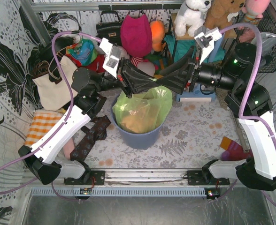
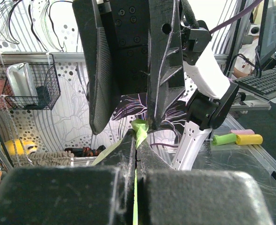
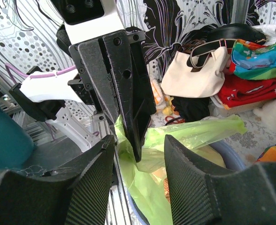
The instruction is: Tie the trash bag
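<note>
Little of the tying is done. The bin point(image 1: 142, 137) holds the bag point(image 1: 149, 101), whose mouth gapes wide with paper point(image 1: 137, 119) showing inside; there is no knot and no twist across the opening. Above its far rim the left gripper point(image 1: 152, 86) and right gripper point(image 1: 170, 82) meet tip to tip. The left is clamped tight on a thin strand point(image 2: 139, 127) drawn up from the bag's edge. The right stands with jaws apart, holding nothing, straddling the left's tip. To my eye that leaves a second strand to catch, then the crossing and the knot.

The top view gives the open mouth but hides the pinch under the black fingers. The left wrist view alone shows the strand nipped between the pads. The right wrist view shows the gap between its own jaws, with a loose green flap point(image 3: 199, 131) beside them.
</note>
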Robot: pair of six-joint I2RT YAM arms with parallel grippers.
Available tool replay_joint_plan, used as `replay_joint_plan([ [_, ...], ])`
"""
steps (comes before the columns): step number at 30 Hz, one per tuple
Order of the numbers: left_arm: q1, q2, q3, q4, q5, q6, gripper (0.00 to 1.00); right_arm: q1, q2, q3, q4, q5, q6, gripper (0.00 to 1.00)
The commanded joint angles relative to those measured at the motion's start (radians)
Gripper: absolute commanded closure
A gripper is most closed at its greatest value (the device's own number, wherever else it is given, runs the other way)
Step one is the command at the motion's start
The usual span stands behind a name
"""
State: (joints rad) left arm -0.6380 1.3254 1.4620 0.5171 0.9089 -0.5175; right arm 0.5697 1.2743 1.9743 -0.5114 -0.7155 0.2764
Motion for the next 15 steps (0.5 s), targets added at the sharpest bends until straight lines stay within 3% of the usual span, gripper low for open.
replay_joint_plan([
  [1, 0.008, 0.004, 0.035, 0.016, -0.021, -0.013, 1.0, -0.002, -0.034, -0.006, 0.034, -0.015, -0.01, 0.53],
  [7, 0.009, 0.006, 0.037, 0.037, -0.019, -0.034, 0.99, -0.002, -0.023, 0.0, 0.007, 0.01, -0.023, 0.67],
  [15, 0.009, 0.019, 0.053, 0.041, -0.024, -0.054, 0.98, -0.002, -0.02, -0.001, 0.01, -0.004, -0.025, 0.69],
])
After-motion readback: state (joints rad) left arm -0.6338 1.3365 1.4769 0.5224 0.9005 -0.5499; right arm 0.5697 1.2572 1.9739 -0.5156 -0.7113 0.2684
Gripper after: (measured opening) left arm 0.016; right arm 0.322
